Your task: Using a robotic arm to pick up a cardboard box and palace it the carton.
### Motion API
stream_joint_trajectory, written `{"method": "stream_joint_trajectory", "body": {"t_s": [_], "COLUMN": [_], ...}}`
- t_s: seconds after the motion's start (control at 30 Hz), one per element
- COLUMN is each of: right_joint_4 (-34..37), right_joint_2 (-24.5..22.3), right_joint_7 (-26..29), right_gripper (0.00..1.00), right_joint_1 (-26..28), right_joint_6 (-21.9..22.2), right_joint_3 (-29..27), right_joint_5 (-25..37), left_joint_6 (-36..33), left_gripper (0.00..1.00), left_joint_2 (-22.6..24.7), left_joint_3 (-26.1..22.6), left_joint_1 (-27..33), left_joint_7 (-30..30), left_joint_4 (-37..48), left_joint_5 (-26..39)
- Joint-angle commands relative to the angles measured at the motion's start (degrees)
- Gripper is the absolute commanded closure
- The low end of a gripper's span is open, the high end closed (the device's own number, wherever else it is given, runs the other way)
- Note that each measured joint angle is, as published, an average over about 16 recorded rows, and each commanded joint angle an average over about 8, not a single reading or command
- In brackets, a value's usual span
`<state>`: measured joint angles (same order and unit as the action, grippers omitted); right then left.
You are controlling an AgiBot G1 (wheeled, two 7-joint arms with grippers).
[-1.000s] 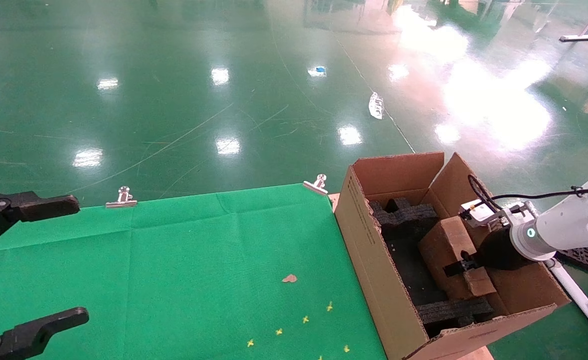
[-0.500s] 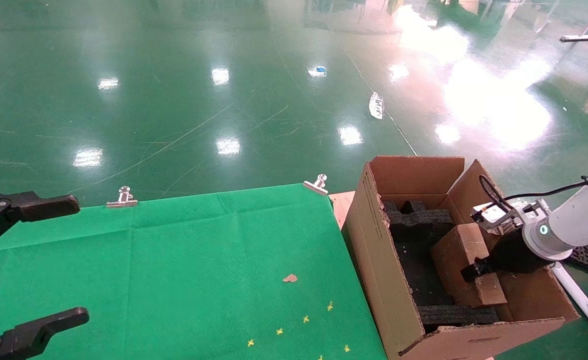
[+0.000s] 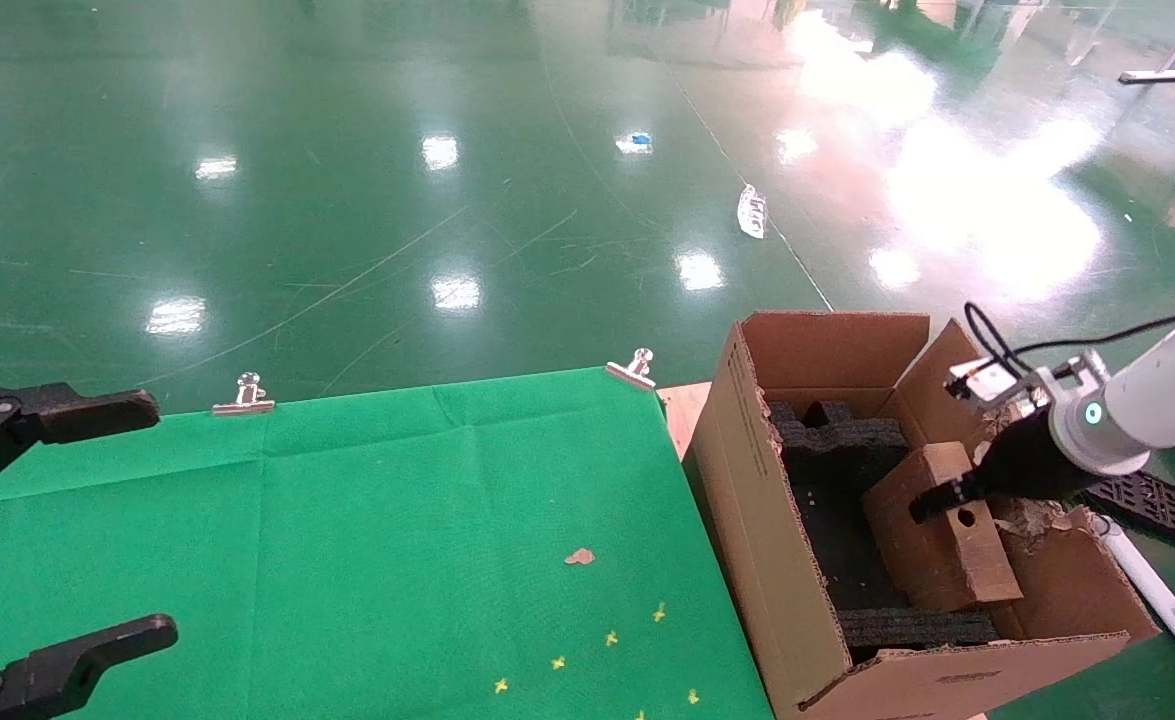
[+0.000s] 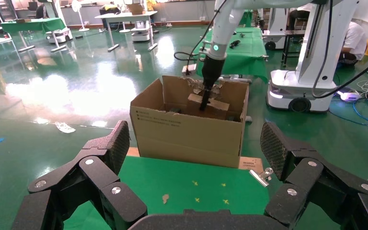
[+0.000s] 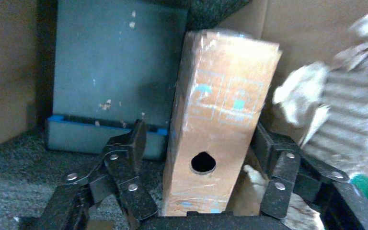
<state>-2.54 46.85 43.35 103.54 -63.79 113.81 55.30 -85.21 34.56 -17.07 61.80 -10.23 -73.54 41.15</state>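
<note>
The slim brown cardboard box [image 3: 937,560] stands tilted inside the large carton [image 3: 747,530], between black foam inserts [image 3: 837,440], its holed narrow edge facing up. My right gripper [image 3: 937,497], on the white-sleeved arm, has its open fingers astride that edge. In the right wrist view the box [image 5: 220,96] sits between the spread fingers of the right gripper [image 5: 200,129], with a gap on one side. The carton [image 4: 187,134] and box [image 4: 215,108] also show in the left wrist view. My left gripper [image 3: 107,520] is open and empty at the table's left edge.
The green cloth table [image 3: 347,520] carries a small tan scrap [image 3: 578,557] and yellow cross marks. Metal clips [image 3: 243,398] [image 3: 632,370] hold its far edge. A black grid panel [image 3: 1152,505] lies on the floor right of the carton, whose right flap is torn.
The carton slid to the right. My right gripper let go of the box and rose a little, so the holed edge now shows. The left arm has not moved.
</note>
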Motion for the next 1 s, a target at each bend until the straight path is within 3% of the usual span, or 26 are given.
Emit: {"method": "stream_joint_trajectory", "body": {"t_s": [0.03, 0.27, 0.63, 0.83, 1.0], "right_joint_4": [0.4, 0.6, -3.3, -6.8, -11.2], "right_joint_2": [0.3, 0.3, -2.7, -4.8, -5.7], "right_joint_7": [0.1, -2.6, -12.9, -15.4, -16.7], "right_gripper": [0.00, 0.00, 0.00, 0.00, 0.00], "right_joint_1": [0.8, 7.7, 25.1, 28.1, 24.8], "right_joint_6": [-0.4, -3.6, -13.0, -17.2, -18.5], "right_joint_3": [0.1, 1.3, 2.2, 0.6, -5.1], "right_joint_5": [0.2, 2.1, 3.8, 3.1, 2.1], "left_joint_6": [0.0, 0.0, 0.0, 0.0, 0.0], "left_gripper": [0.00, 0.00, 0.00, 0.00, 0.00], "left_joint_2": [0.0, 0.0, 0.0, 0.0, 0.0], "left_joint_3": [0.0, 0.0, -0.1, -0.1, -0.1], "left_joint_1": [0.0, 0.0, 0.0, 0.0, 0.0], "left_joint_7": [0.0, 0.0, 0.0, 0.0, 0.1], "left_joint_4": [0.0, 0.0, 0.0, 0.0, 0.1], "left_joint_5": [0.0, 0.0, 0.0, -0.1, -0.1]}}
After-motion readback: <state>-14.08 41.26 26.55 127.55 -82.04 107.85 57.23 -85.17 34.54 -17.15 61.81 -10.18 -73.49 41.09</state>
